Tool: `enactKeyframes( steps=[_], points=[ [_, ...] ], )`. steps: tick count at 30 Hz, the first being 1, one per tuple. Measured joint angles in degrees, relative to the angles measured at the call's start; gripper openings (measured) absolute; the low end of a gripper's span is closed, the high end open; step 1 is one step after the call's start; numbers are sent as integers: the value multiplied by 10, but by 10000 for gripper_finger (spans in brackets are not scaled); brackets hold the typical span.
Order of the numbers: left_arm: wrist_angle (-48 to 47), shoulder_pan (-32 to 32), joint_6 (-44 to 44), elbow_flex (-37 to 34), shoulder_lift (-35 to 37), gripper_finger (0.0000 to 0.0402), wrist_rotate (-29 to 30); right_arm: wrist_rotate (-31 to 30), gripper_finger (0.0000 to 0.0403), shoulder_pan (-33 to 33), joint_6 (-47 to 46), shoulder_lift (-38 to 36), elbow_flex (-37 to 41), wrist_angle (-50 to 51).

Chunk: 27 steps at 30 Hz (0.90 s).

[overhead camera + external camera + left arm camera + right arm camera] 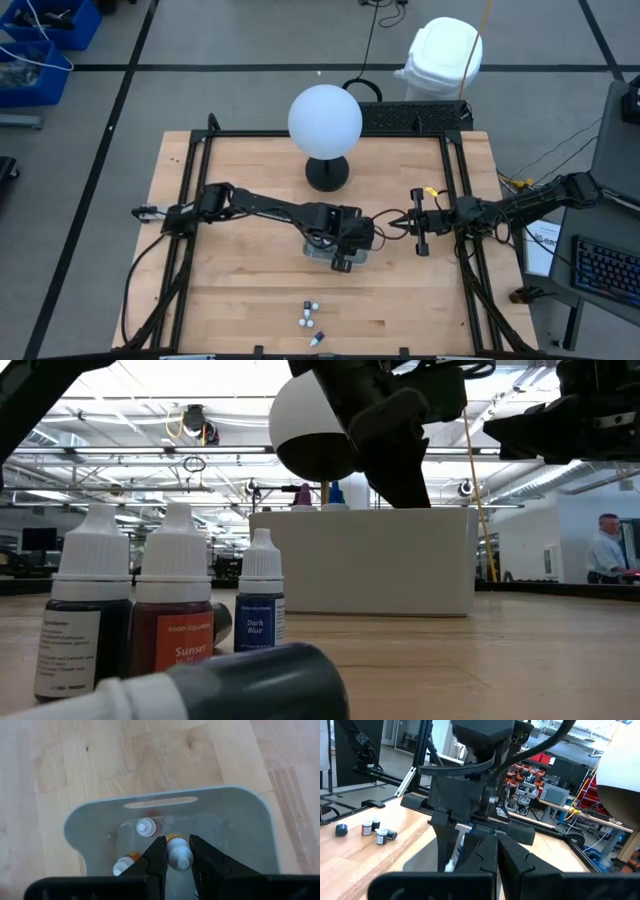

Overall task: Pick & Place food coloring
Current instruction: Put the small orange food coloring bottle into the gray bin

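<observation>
Left gripper [178,855] over tray [90,820], pinching a bottle [179,854], cap end toward the wrist. Right gripper [397,223] pressed shut, just beside the tray, idle.

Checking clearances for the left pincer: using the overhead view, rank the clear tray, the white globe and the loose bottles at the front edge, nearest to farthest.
From the left pincer:
1. Clear tray, directly beneath it, mid-table.
2. Loose bottles, toward the front edge.
3. White globe, toward the back of the table.
</observation>
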State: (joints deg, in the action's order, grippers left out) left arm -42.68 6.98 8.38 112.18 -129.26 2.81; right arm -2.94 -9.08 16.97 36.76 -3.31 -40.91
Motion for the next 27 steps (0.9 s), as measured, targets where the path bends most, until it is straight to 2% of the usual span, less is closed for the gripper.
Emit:
enactKeyframes(
  steps=[21,24,27],
  points=[
    [54,-26,-5,-55,0,66,-21,0,0,0,0,0,0,0],
    [66,-28,-1,-65,0,66,-45,0,0,0,1,0,0,0],
    [74,-29,-1,-74,0,66,-45,0,0,0,2,0,0,0]
  ],
)
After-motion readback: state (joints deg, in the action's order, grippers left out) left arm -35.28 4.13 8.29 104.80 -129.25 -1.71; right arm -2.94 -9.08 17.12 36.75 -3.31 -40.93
